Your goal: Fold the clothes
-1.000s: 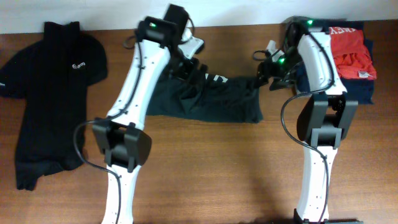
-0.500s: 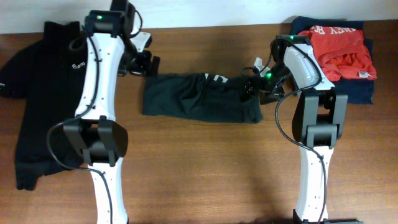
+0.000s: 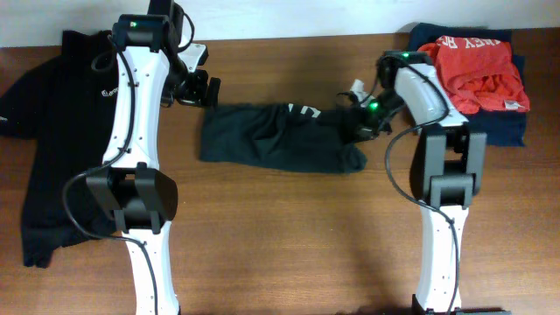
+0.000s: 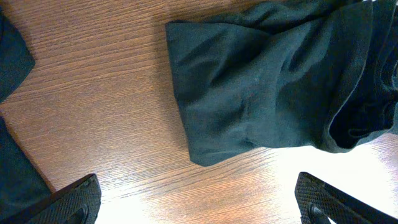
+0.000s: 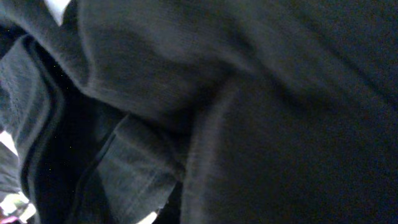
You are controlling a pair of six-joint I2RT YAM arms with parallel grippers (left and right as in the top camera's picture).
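Cloth this soft has no stiffness of its own. The black soft T-shirt [image 3: 280, 138], with a scrap of white lettering showing on its far edge, lies bunched into a long band across the middle of the brown wooden counter [image 3: 280, 236]. I judge it light, limp and ready to sag or slide wherever I lift it. It should be taken at the corners or along a hem, both ends together, never by the loose middle.

My left hand [image 3: 197, 87] hangs just beyond the shirt's far left corner, its fingers spread wide with nothing between them. My right hand [image 3: 357, 122] sits down at the shirt's right end, in among the folds. It is closed on the cloth.

The overhead view gives the whole layout: the black collared polo [image 3: 61, 149] spread flat at far left, the red-orange garment [image 3: 477, 66] lying on a navy one at far right. The left wrist view adds the shirt's left end, a squared corner with a seam and bare wood around it. The right wrist view shows only dark fabric pressed close, no fingers.
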